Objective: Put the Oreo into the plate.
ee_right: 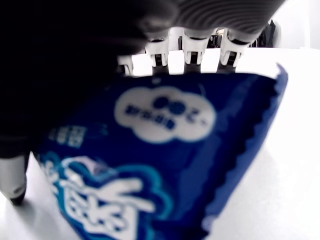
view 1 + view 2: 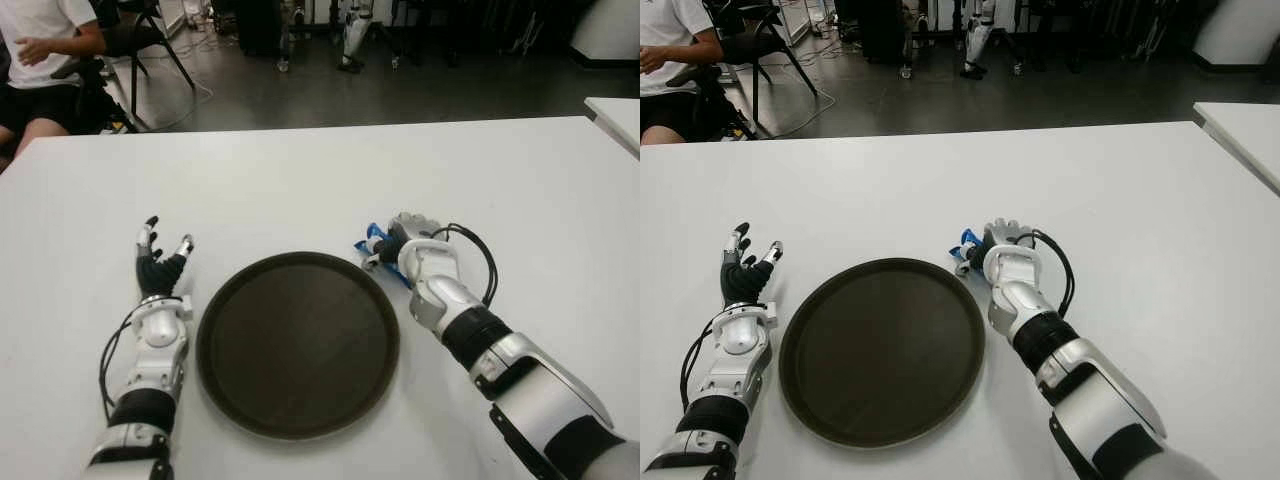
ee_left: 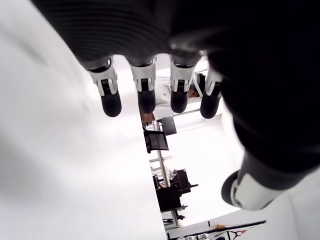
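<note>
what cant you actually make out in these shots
- Oreo packet: the right wrist view fills with blurred wrapper, so its small print is unreadable; in the eye views the right hand covers most of it.
- Whether the packet is lifted off the white table beside the plate: the hand hides its underside.
- Person at the far left: cut off by the picture's edge.
- Left hand: open, holding nothing.

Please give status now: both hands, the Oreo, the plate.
Right hand shut on Oreo pack, just right of plate. Left hand open, idle left of plate. Nothing in the way.
</note>
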